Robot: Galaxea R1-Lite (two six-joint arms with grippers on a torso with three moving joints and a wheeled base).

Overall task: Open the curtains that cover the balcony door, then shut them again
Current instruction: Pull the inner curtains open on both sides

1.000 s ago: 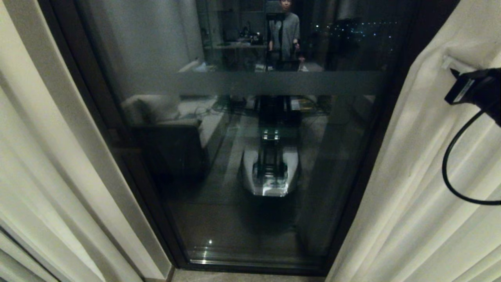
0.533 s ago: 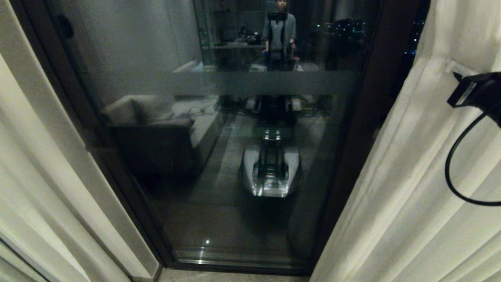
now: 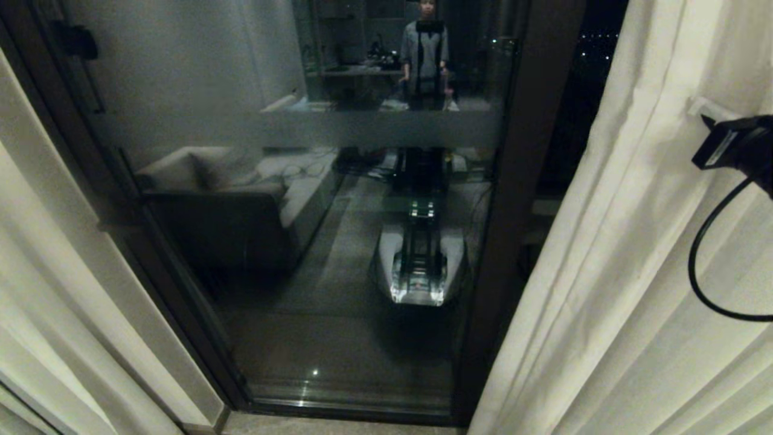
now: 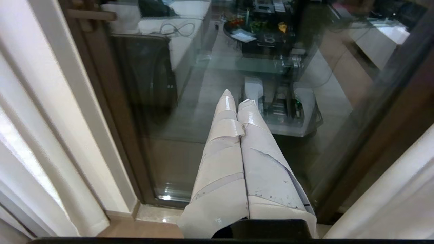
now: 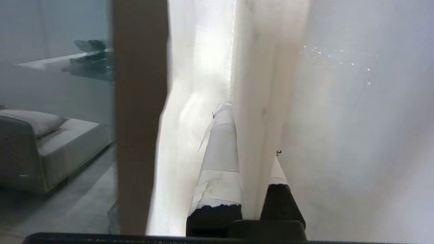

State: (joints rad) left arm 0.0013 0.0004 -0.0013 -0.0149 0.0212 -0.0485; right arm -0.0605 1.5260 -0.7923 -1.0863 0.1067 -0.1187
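The curtains are parted: the right panel hangs w/ long vertical pleats at the right side of the head view, the left panel at the far left, and the balcony door shows between them, its dark frame upright just beside the right panel's inner edge. A frosted band crosses the glass.

The right hand is clamped on a fold of the right panel: in the right wrist view one taped finger lies on the near side of the pleat and the other tip on the far side, fabric pinched between (jaws nearly together, only cloth in the gap). The brown door frame stands just beside that hand, on the glass side. In the head view only the arm's black wrist camera and a looping cable show against the cloth.

The left hand holds nothing; its two white-taped fingers are pressed together, tips pointing at the lower glass, apart from both panels. The left panel is off to one side of it, the right panel's edge to the other.

Reflected in the glass, beyond the hands: a sofa, the robot's own pale base, and a person standing at the back of the room.
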